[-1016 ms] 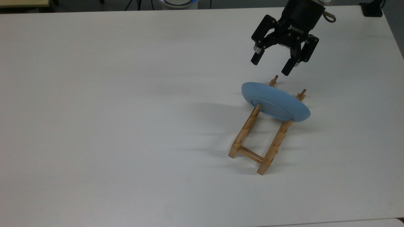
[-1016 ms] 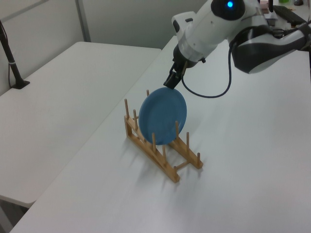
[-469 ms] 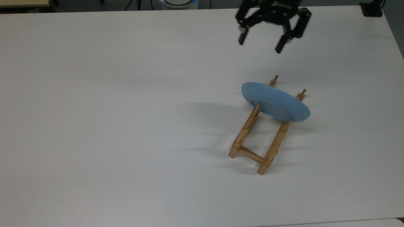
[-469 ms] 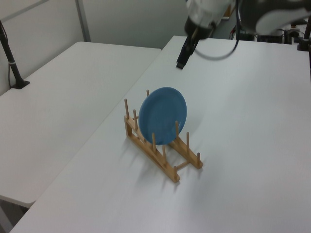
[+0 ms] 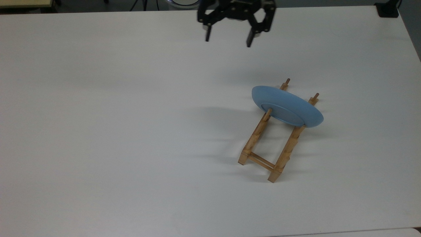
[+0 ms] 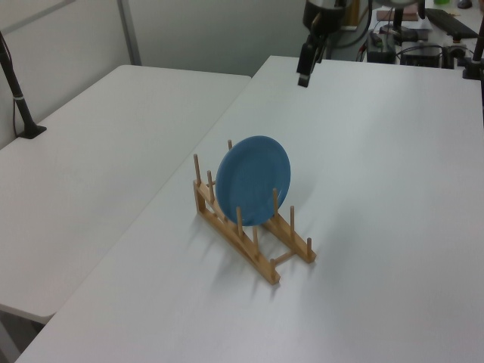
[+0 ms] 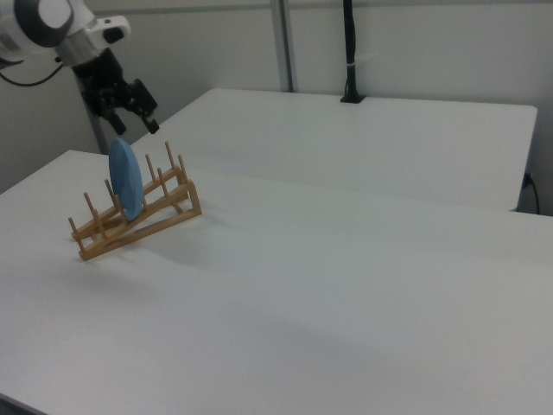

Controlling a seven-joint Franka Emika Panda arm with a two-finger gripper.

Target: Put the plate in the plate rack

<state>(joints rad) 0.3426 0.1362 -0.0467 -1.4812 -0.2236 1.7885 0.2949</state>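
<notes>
Hand (image 5: 227, 40) spread wide, empty, hanging above the desk (image 5: 98, 131) near its far edge in the top view, well apart from the blue plate (image 5: 286, 106), which stands on edge between pegs of the wooden plate rack (image 5: 269, 144)
</notes>
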